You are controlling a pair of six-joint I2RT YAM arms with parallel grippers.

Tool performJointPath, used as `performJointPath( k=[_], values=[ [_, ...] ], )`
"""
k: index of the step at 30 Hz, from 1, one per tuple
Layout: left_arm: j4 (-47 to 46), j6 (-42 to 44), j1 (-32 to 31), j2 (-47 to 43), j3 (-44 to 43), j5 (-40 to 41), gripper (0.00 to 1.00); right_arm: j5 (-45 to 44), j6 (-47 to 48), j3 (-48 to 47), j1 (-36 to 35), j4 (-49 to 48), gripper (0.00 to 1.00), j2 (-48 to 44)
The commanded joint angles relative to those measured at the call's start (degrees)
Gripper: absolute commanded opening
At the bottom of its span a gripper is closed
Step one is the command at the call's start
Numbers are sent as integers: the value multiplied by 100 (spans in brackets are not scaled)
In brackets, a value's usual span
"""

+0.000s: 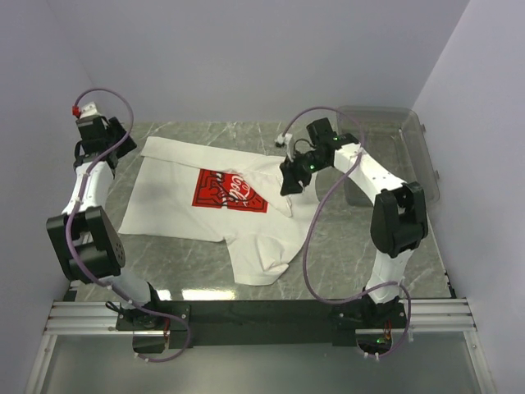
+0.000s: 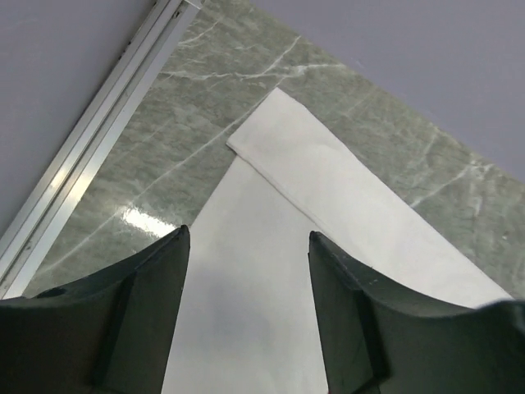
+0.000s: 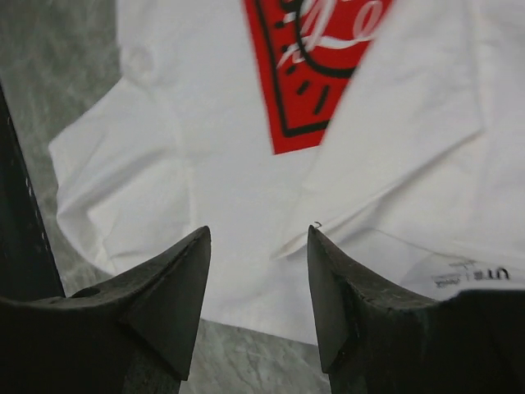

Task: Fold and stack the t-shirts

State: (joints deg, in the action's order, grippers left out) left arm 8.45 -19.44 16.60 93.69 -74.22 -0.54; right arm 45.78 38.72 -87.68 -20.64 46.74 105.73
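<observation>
T-shirt [image 1: 172, 205], white, red chest print: spread left of the clear bin [image 1: 418, 156], far edge folded in. Light, limp, probably slides easily; pinch at fold corners. Left gripper [image 2: 246, 238], right gripper [image 3: 258, 234]: jaws apart, empty.

Matt white cloth t-shirt [image 1: 172, 205]; glossy marbled table [image 1: 340, 263].

White script on the red chest print [image 1: 230, 190] of the t-shirt [image 1: 176, 205], centre frame: partly covered by fabric, still recognisable as the Coca-Cola logo. Right wrist view, lower right: black printed label [image 3: 474, 277] reads "UT". The smaller line beside it is too small to read.
</observation>
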Motion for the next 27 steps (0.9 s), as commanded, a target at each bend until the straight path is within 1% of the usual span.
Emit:
performJointPath(
  k=[1,2,3,5,6,9,11,13,14,18,27],
  values=[
    [-28,-603,255,-526,266,-595,65,-622,-2170,-627,52,-964,58,428],
    [-19,-648,299,-597,337,-727,66,-753,-2428,-749,26,-991,58,587],
    [-10,-683,387,-737,398,-981,66,-816,-2578,-1099,-36,-931,58,772],
    [43,-649,440,-887,539,-1150,68,-1132,-3123,-1513,-97,-781,57,1334],
    [113,-588,449,-1035,566,-1229,68,-1159,-3229,-1968,-106,-667,57,1701],
    [114,-359,449,-1395,680,-1536,69,-1641,-3774,-2375,-115,-648,56,2143],
    [26,-323,449,-1581,847,-1686,69,-1965,-3863,-2403,-124,-719,55,2241],
    [17,-341,449,-1783,970,-1792,69,-2108,-4091,-2420,-142,-754,54,2355],
    [34,-350,449,-1862,1014,-1818,69,-2317,-4144,-2429,-150,-772,52,2382],
    [69,-367,449,-1951,1146,-1898,69,-2520,-4223,-2438,-194,-780,48,2531],
    [113,-411,441,-1977,1155,-1950,68,-2389,-4338,-2438,-247,-728,44,2803]
  ],
)
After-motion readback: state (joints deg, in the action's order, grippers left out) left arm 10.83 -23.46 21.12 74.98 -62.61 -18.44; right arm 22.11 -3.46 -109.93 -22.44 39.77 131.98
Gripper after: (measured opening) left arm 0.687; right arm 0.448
